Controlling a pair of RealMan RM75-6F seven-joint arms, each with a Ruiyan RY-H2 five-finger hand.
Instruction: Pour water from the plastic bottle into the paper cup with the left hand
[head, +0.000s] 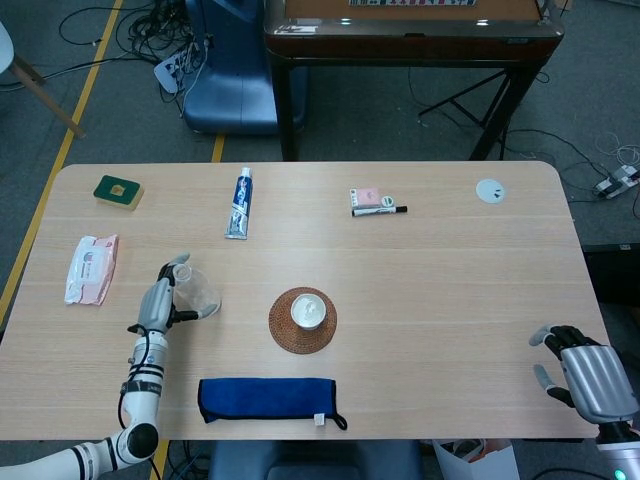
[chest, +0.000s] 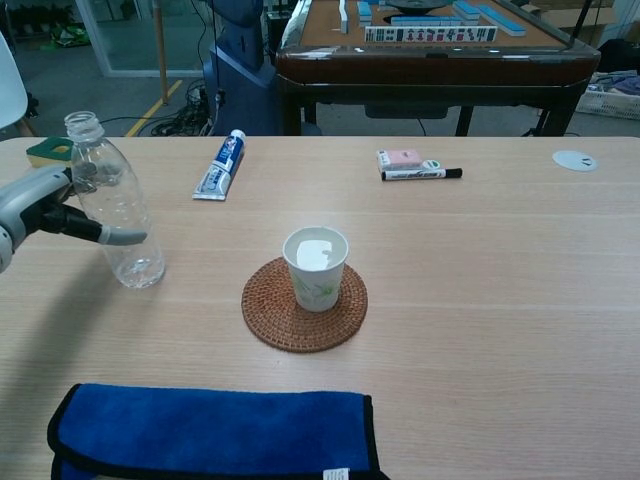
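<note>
The clear plastic bottle (head: 198, 290) (chest: 118, 215) stands upright and uncapped on the table, left of the paper cup (head: 308, 311) (chest: 316, 268). The cup holds water and sits on a round woven coaster (head: 280, 335) (chest: 270, 320). My left hand (head: 158, 303) (chest: 40, 200) is at the bottle's left side. Its fingers are stretched out and loosened from the bottle, with the thumb reaching across the bottle's front. My right hand (head: 585, 375) hovers at the table's near right corner, holding nothing, fingers apart.
A folded blue towel (head: 265, 398) (chest: 210, 430) lies along the front edge. Further back are a toothpaste tube (head: 241, 203), a marker (head: 379, 211), a wipes packet (head: 90, 268), a green sponge (head: 118, 191) and a white disc (head: 490, 191).
</note>
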